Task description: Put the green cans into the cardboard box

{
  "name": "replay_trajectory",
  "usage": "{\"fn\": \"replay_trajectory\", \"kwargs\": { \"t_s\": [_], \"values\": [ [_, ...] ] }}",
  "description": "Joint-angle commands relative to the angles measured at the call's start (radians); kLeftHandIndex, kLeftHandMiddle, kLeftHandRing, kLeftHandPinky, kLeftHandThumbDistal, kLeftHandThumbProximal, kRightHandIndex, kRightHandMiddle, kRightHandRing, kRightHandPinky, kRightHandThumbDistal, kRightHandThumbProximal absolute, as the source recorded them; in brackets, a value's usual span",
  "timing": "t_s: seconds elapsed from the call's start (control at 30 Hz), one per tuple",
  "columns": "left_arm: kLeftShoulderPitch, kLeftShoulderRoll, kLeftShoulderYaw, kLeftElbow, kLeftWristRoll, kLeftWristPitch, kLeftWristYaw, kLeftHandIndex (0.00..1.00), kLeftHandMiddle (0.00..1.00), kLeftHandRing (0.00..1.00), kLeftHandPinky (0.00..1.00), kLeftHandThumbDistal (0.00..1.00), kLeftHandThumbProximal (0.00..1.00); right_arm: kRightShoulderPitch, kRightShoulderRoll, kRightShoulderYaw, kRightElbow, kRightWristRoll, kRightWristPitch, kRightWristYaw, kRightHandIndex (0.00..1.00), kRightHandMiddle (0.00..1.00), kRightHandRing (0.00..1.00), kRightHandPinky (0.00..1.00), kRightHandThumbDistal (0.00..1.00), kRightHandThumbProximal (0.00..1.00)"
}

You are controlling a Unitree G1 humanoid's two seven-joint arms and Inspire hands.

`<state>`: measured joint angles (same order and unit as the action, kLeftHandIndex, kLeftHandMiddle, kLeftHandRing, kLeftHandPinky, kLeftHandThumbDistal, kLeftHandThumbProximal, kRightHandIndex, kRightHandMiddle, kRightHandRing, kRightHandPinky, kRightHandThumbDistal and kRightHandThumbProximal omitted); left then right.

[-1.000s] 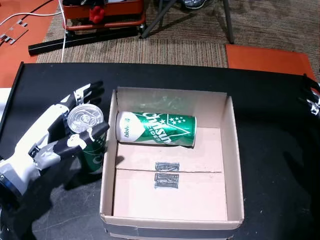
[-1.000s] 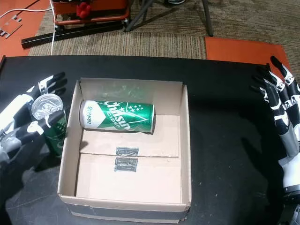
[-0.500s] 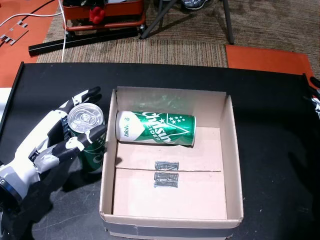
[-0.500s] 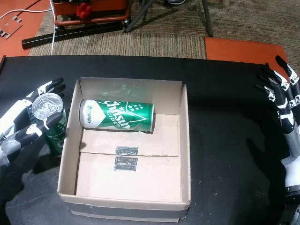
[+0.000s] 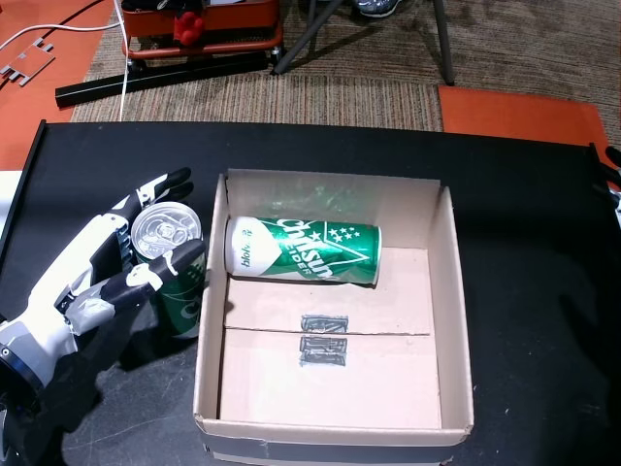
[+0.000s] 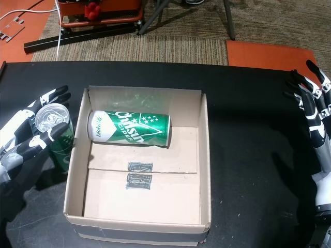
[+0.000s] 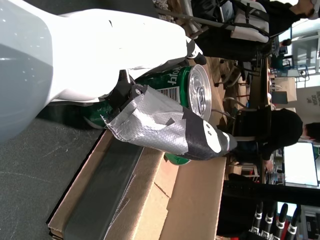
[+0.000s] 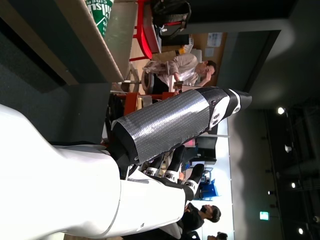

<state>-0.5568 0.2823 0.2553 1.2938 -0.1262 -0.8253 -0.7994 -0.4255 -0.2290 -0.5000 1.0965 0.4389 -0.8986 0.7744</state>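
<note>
One green can [image 5: 303, 249] [image 6: 129, 128] lies on its side in the back of the cardboard box [image 5: 454, 291] [image 6: 206, 155]. A second green can [image 5: 177, 286] [image 6: 58, 142] stands upright on the black table just outside the box's left wall. My left hand [image 5: 92, 262] [image 6: 20, 134] cups this can: straight fingers behind it, thumb across its front, not closed. The left wrist view shows the can [image 7: 185, 90] between palm and thumb [image 7: 165, 122]. My right hand [image 6: 313, 108] hovers open, fingers spread, at the table's far right, away from the box.
A red cart [image 5: 204, 24] and tripod legs [image 5: 320, 29] stand on the carpet beyond the table's far edge. Orange mats [image 5: 514, 112] lie on the floor. Seated people appear in the right wrist view [image 8: 185, 67].
My left hand has drawn back slightly toward me along the upright can, which has stayed put. My right hand has barely moved.
</note>
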Motion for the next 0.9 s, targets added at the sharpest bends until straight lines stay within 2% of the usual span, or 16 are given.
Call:
{"fn": "replay_trajectory", "kwargs": {
  "t_s": [0.0,0.27,0.47,0.73,0.87],
  "values": [
    [0.020,-0.001,-0.010,0.012,0.022,0.009,0.018,1.00,1.00,1.00,1.00,0.87,0.53,0.010,-0.009,-0.003,-0.008,0.008,-0.005,-0.004,0.70,0.72,0.75,0.87,1.00,0.61],
    [0.032,-0.016,-0.031,0.017,0.053,0.008,0.060,1.00,1.00,1.00,1.00,0.86,0.55,0.022,-0.015,-0.004,-0.022,0.012,0.002,-0.003,0.70,0.72,0.75,0.87,1.00,0.61],
    [0.038,-0.031,-0.036,0.019,0.058,0.015,0.079,1.00,1.00,1.00,1.00,0.90,0.54,0.029,-0.020,-0.009,-0.027,0.021,0.011,0.009,0.69,0.72,0.75,0.88,1.00,0.60],
    [0.040,-0.046,-0.026,0.020,0.049,0.019,0.075,1.00,1.00,1.00,1.00,0.82,0.54,0.031,-0.022,-0.014,-0.032,0.022,0.026,0.009,0.69,0.71,0.75,0.87,1.00,0.60],
    [0.040,-0.047,-0.027,0.020,0.053,0.015,0.080,1.00,1.00,1.00,1.00,0.84,0.55,0.030,-0.023,-0.019,-0.032,0.023,0.027,0.019,0.70,0.72,0.76,0.87,1.00,0.60]
  ]
}}
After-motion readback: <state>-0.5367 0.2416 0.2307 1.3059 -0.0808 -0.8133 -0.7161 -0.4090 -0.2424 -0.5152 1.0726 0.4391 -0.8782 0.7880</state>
